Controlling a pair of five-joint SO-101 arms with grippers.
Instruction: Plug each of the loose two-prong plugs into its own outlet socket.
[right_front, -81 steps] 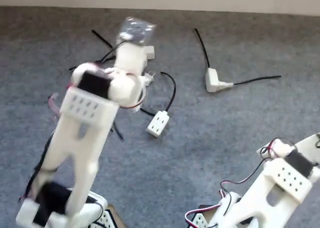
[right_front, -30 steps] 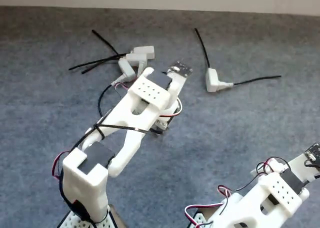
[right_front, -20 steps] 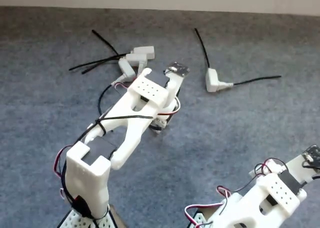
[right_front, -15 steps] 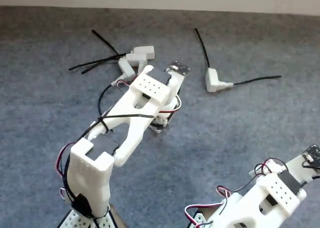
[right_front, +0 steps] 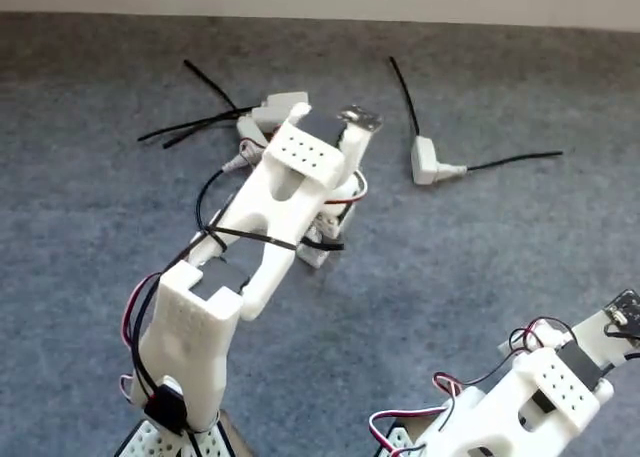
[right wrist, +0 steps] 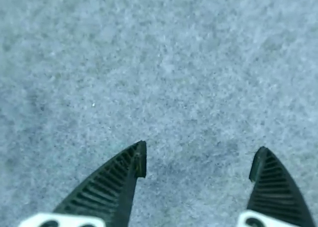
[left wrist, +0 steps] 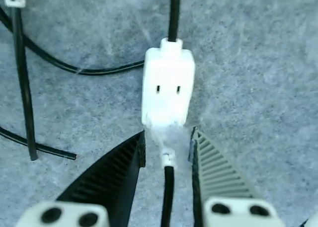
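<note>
Far left on the grey carpet [right_front: 90,227]: a fan of black cords [right_front: 190,127] ending in several white connectors [right_front: 281,105], right beside the left gripper, presumably waiting for a later turn.

Next, the left arm [right_front: 300,167], stretched toward mid-carpet and bent down over the outlet socket [left wrist: 168,93]. From the wrist: left gripper [left wrist: 168,136] lowered astride the plug [left wrist: 167,143], fingers [left wrist: 126,160] parted slightly, flanking it close on both sides without plainly squeezing (contact too fine to judge). Placed so, probably, to keep the plug lined up with the socket's end face. Plug butted against that end, apparently seated or nearly so; prongs hidden. Long axes of socket and plug in one line, running straight away from the wrist. Plug pointing away, cord [left wrist: 168,192] trailing back between the fingers. Two spare slots facing up.

Further right, another white connector pair [right_front: 425,162], looking already joined.

Far right, the right gripper [right wrist: 201,147] over bare carpet, fingers spread wide, likely parked out of the way.
</note>
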